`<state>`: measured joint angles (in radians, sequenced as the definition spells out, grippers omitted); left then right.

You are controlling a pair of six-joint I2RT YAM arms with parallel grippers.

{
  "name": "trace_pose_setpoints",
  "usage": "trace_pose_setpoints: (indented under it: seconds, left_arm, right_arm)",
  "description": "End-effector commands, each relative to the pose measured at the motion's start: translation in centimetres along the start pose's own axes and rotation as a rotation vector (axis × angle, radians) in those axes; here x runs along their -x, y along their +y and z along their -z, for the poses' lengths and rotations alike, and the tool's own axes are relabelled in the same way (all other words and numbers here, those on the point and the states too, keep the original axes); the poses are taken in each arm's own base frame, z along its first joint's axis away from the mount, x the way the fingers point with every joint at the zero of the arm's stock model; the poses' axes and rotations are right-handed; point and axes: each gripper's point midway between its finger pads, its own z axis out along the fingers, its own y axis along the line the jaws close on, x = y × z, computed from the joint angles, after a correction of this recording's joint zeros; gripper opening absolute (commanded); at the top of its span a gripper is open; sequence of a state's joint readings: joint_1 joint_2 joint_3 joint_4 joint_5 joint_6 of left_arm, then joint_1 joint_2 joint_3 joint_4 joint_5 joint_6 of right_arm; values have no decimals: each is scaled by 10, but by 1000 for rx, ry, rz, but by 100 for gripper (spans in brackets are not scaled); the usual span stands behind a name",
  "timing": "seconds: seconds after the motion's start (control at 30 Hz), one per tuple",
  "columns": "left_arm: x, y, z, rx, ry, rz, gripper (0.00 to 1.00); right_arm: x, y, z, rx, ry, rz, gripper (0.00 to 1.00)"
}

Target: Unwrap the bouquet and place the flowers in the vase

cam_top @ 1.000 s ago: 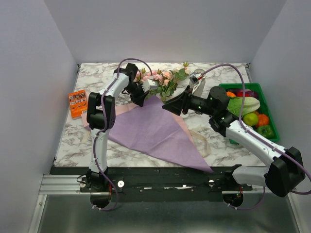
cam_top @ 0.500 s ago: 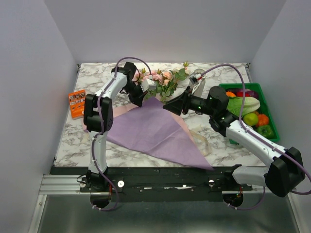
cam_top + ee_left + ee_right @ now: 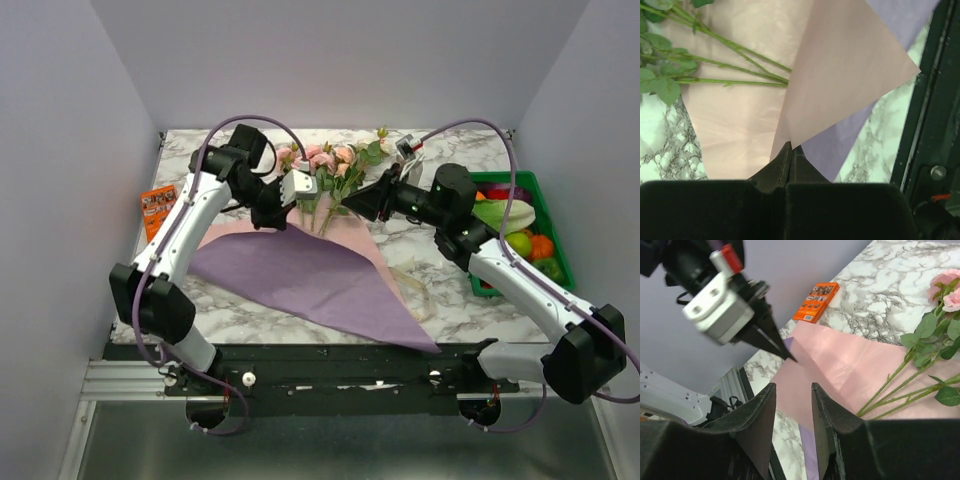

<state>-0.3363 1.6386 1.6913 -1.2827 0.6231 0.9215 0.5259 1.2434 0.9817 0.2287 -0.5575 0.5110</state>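
The left gripper is pinched tight on an edge of the wrapping paper, its 2 fingers tapering to a single point where the pink inner face folds up from the purple outer one. The paper lies opened across the middle of the marble desk, purple side up near the arm bases, pink side up at the far end. The right gripper has its jaws at a narrow gap with nothing between them, hanging over the pink sheet just beside the stems. The flowers lie at the far middle of the desk between the 2 grippers, thin green stems resting on the pink paper. A beige ribbon trails off the paper's right edge. An orange box sits by the left wall and a green crate of vegetables on the right
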Motion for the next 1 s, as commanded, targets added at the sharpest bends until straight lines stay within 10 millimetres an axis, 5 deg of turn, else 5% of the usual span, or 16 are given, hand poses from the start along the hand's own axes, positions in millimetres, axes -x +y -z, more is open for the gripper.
trace_pose_setpoints:
  seconds: [0.0, 0.13, 0.37, 0.57, 0.6, 0.67, 0.7, 0.97]
  left_arm:
    - [-17, -77, 20, -163, 52, -5, 0]
    - [-36, -119, 34, -145, 39, -151, 0]
    - [-15, -180, 84, 31, -168, -490, 0]
    - [-8, -200, 110, 128, -226, -461, 0]
    - [-9, -202, 112, 143, -233, -465, 4]
    - [-12, -206, 119, 214, -254, -442, 57]
    - [-5, -200, 123, 267, -291, -382, 98]
    - [35, -150, 175, 644, -519, -84, 99]
  right_arm:
    - [-2, -14, -4, -55, 31, 14, 43]
    - [-24, -29, -11, -66, 95, -15, 42]
    - [-96, -43, -39, -108, 286, 3, 39]
    - [-144, -12, -53, -29, 399, 19, 38]
    - [-150, -2, -52, -4, 413, 22, 38]
    - [-157, 10, -49, 30, 425, 32, 37]
    - [-167, 20, -45, 53, 445, 39, 37]
    - [-196, 81, -27, 143, 483, 86, 34]
